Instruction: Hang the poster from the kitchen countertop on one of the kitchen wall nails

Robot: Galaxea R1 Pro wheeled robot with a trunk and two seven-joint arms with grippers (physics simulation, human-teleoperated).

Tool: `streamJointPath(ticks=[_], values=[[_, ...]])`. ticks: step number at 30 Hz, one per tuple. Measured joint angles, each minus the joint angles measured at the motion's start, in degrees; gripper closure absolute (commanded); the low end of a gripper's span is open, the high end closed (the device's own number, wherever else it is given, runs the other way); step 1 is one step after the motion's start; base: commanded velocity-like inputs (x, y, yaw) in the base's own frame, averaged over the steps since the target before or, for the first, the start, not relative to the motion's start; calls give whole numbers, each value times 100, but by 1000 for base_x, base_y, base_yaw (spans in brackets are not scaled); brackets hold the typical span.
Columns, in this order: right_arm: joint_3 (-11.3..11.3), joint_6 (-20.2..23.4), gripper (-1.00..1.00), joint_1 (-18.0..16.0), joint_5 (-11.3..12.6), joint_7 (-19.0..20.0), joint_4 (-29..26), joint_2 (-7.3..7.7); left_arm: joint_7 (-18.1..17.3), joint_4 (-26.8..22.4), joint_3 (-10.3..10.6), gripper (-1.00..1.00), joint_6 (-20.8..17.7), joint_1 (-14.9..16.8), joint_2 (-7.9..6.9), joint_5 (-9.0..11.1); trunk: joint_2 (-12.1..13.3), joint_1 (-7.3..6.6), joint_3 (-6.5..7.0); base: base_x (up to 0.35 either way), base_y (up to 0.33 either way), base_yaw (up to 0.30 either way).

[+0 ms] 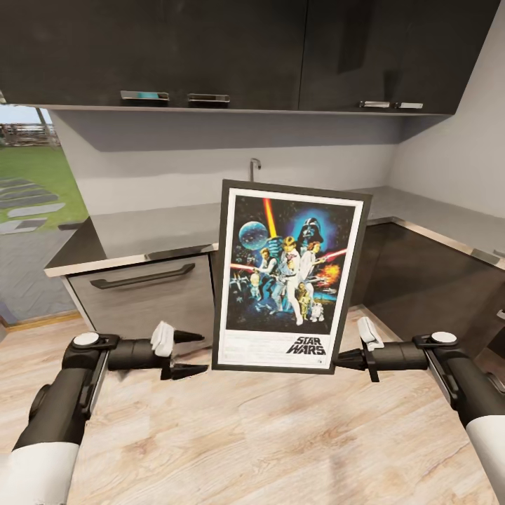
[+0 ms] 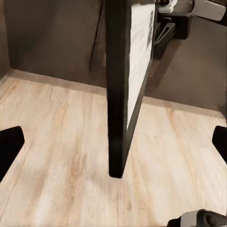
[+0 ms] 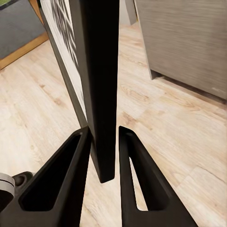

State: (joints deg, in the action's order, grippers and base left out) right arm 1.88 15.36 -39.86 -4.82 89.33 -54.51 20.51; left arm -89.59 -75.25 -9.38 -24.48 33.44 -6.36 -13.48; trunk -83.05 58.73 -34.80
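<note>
Currently the poster (image 1: 289,275) is off the kitchen countertop (image 1: 154,235), upright in mid-air above the wooden floor (image 1: 266,435), its lower corner at 3 o'clock pinched narrowly by your right gripper (image 1: 341,360). Your left gripper (image 1: 200,353) hangs wide and empty beside the frame's 9 o'clock edge, apart from it. With 1 corner grip the frame may swing, so turn slowly. No wall nail is discernible; search the grey wall (image 1: 449,151) toward 2 o'clock.
</note>
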Motion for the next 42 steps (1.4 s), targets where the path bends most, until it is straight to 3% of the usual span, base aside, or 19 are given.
streamJointPath(ticks=[3,9,12,18,24,32,42], values=[[0,0,100,0,0,0,0,0,0,22,-250,-100,10,0,-61,-4,0,0,0,0,0,0],[0,-1,100,0,0,0,0,0,0,45,-447,-100,20,-1,-288,-8,0,0,0,0,0,0],[0,2,100,0,0,0,0,0,0,106,-865,-100,82,-4,-363,-86,0,0,0,0,0,0],[8,8,100,0,-2,-11,11,0,-1,236,-1465,-100,382,-163,-383,-288,0,0,0,0,0,0],[15,17,100,0,-8,-20,37,0,-2,250,-1601,-100,449,-331,-380,-306,0,0,0,0,0,0],[17,41,100,0,-16,-34,112,0,-3,253,-1634,-100,610,-615,-377,-315,0,0,0,0,0,0],[24,35,100,0,-10,-41,212,-3,-3,308,-1646,-100,738,-703,-355,-311,0,0,0,0,0,0]])
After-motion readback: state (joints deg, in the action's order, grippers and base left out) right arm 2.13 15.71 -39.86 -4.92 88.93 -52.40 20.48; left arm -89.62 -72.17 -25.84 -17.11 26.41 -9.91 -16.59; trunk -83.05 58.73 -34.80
